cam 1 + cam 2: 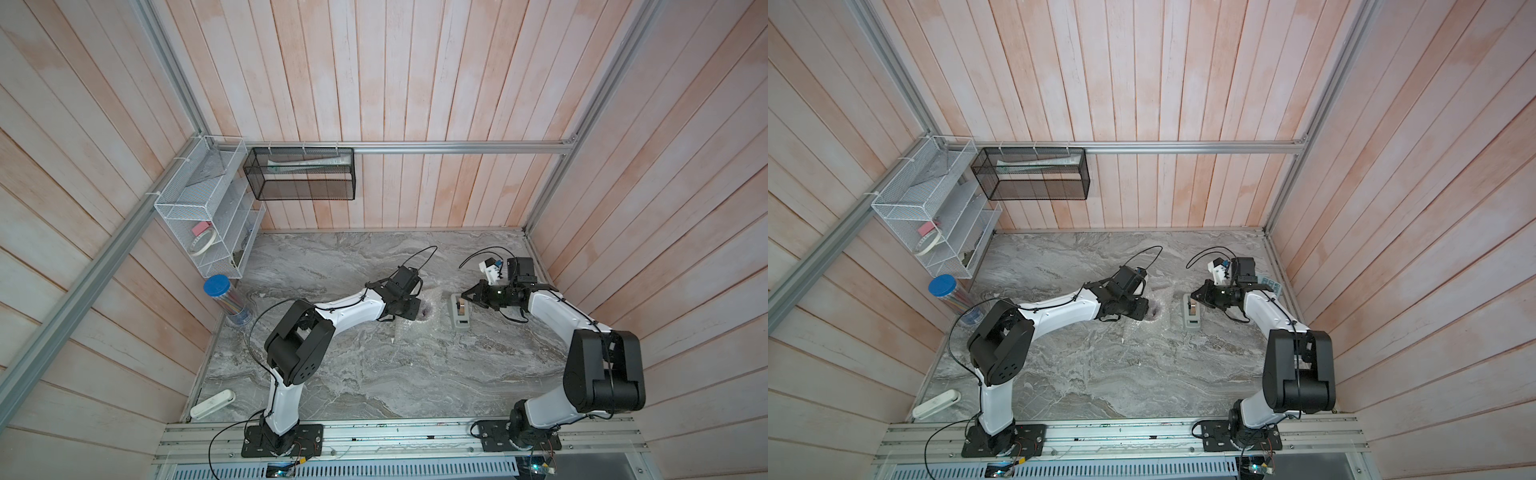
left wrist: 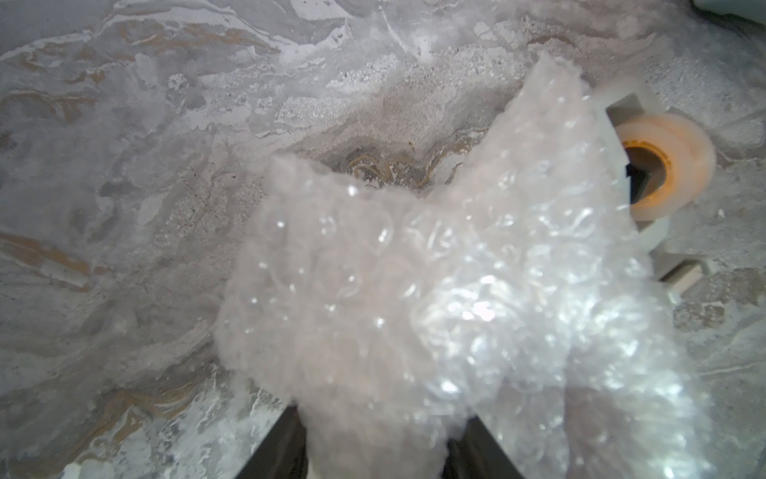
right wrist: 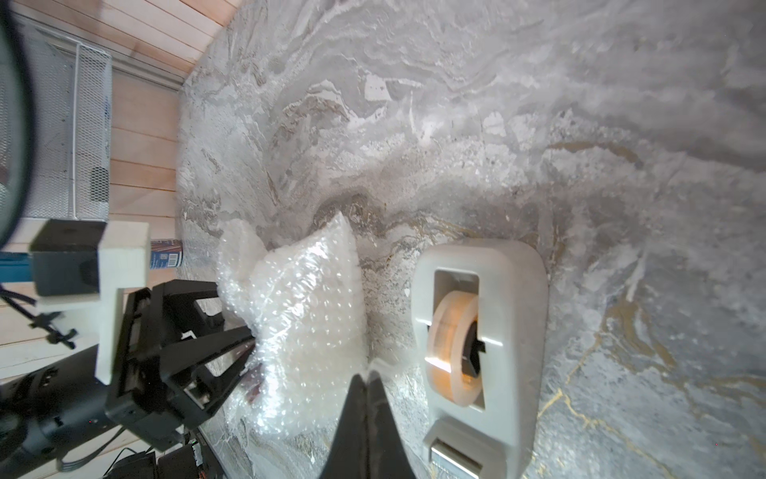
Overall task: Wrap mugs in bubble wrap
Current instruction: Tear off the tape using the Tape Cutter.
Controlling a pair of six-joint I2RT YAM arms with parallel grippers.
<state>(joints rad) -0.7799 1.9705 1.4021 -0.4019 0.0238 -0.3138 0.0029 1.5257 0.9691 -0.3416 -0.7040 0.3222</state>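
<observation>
Left gripper (image 3: 253, 347) partly open, clamping bubble wrap (image 1: 415, 328) bundle, mid-frame in both top views. Right gripper (image 3: 367, 375) closed, empty, beside tape dispenser (image 3: 476, 315).

Mug: the red-lined ceramic mug (image 1: 427, 312) is bundled up; in both top views only a small dark reddish mouth shows, handle and outside hidden.
Wrap: the clear, crinkly bubble wrap (image 2: 435, 290) is blurred at the left wrist lens and runs off that picture's edge.
Left: the black left gripper (image 3: 251, 346) has its fingertips buried in the wrap.
Dispenser: the grey plastic tape dispenser (image 3: 476, 290) is cut off in the right wrist view.
Right: of the black right gripper (image 3: 367, 379), only the pressed-together tips show.
</observation>
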